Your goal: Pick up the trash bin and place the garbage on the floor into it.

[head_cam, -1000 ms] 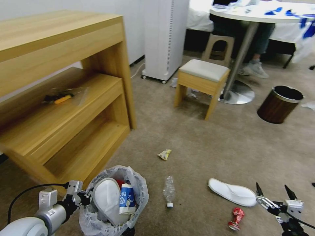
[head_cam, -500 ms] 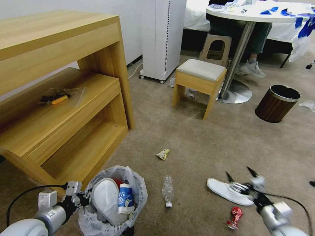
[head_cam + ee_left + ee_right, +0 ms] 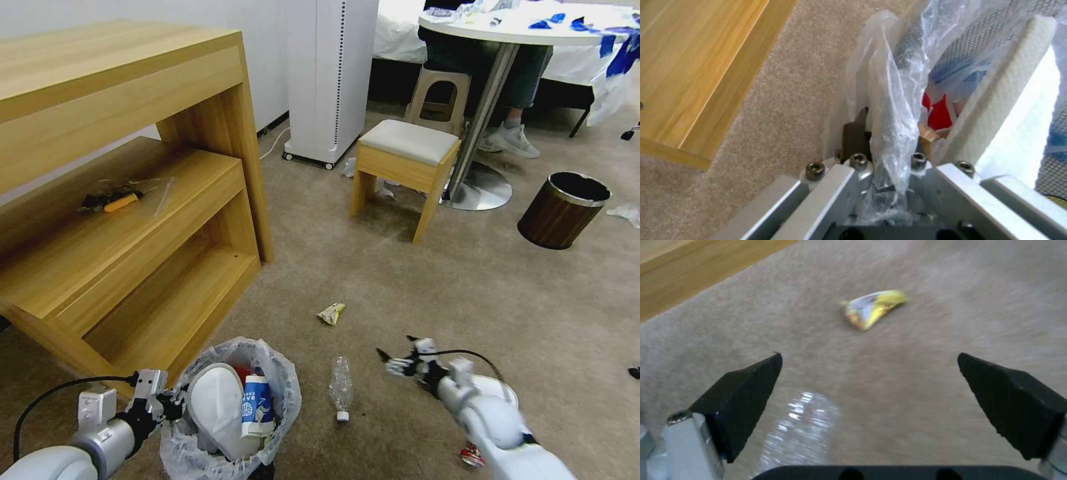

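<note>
White slipper (image 3: 219, 407) in trash bin (image 3: 280, 373)

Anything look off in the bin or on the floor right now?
One white slipper stands on end in the trash bin, sticking up past the bag rim. Clear bottle and yellow wrapper lie loose on the carpet.

the trash bin (image 3: 230, 407) wears a crinkly translucent white liner; inside it sit a white slipper (image 3: 217, 400), a blue-and-white carton (image 3: 257, 403) and something red. just beside the bin lies a clear bottle (image 3: 343, 387) with a white cap; beyond it a yellow wrapper (image 3: 333, 313) on the beige-tan floor (image 3: 467, 287). the right gripper (image 3: 395, 353) has black fingertips (image 3: 746, 390) on silver metal.
</note>
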You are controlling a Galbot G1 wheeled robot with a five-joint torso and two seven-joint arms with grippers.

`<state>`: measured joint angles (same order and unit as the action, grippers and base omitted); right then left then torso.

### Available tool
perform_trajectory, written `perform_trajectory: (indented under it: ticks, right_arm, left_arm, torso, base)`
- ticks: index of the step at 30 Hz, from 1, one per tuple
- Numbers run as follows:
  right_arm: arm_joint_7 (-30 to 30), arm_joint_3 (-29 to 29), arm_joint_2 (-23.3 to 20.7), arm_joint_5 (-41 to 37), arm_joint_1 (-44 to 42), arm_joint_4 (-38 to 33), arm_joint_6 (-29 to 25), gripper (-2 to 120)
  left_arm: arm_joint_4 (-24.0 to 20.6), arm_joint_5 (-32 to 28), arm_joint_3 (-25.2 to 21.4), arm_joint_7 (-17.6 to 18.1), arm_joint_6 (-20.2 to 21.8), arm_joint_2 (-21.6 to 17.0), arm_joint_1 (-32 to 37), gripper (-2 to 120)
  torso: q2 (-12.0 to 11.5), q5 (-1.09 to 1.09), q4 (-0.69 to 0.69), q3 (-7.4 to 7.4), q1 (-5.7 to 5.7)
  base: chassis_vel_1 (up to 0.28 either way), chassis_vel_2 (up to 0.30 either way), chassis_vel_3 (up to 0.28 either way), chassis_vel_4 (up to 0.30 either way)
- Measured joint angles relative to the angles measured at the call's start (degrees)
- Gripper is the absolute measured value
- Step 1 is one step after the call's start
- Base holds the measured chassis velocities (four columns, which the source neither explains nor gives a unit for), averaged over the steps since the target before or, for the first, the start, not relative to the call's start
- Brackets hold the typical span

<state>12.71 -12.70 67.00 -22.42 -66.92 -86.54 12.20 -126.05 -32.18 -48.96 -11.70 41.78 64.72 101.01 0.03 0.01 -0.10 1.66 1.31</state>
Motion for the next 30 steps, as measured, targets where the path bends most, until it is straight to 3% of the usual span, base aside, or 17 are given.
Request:
perform_trajectory:
  ticks: [5,8,13,22,27,30]
  right_arm:
    - [-2.88,4.5,1.85,-1.64,2.84,1.97,3.1,100]
    - [-9.24,9.35,2.78,-6.1,3.99,2.53,8.74,100]
    - [-13.88,11.85,2.35,-8.91,3.5,1.95,13.76,100]
    - [-14.66,12.46,3.1,-12.4,5.28,3.78,17.53,100]
    - [-18.1,12.98,3.99,-18.98,6.59,4.21,21.19,99]
    - [-20.79,13.15,4.27,-23.24,6.63,4.16,23.2,89]
  left_arm:
    - [-0.08,0.02,0.09,0.01,0.0,-0.03,0.0,0]
    - [-0.22,0.02,0.13,0.03,0.01,-0.03,-0.08,0]
    - [-0.23,0.02,-0.1,0.03,0.01,0.1,0.09,0]
    - [-0.1,0.02,-0.13,-0.06,-0.07,-0.02,-0.09,0]
    - [-0.18,0.02,-0.01,-0.06,-0.15,-0.03,-0.28,0]
    - [-0.25,-0.01,-0.15,-0.1,-0.25,0.01,-0.22,0]
  torso:
    - [0.0,0.0,0.0,0.0,0.0]
    - [0.0,0.0,-0.01,0.0,0.0]
    - [0.0,0.0,-0.01,0.0,0.0]
    - [0.0,-0.01,-0.01,-0.01,0.0]
    - [0.0,0.0,-0.01,-0.01,0.0]
    - [0.0,0.0,-0.01,0.0,0.0]
  base:
    - [0.0,0.0,0.0,0.0]
    - [0.0,0.0,0.0,0.0]
    - [0.0,0.0,0.0,0.0]
    - [0.0,0.0,0.0,0.0]
    - [0.0,0.0,0.0,0.0]
    - [0.0,0.0,0.0,0.0]
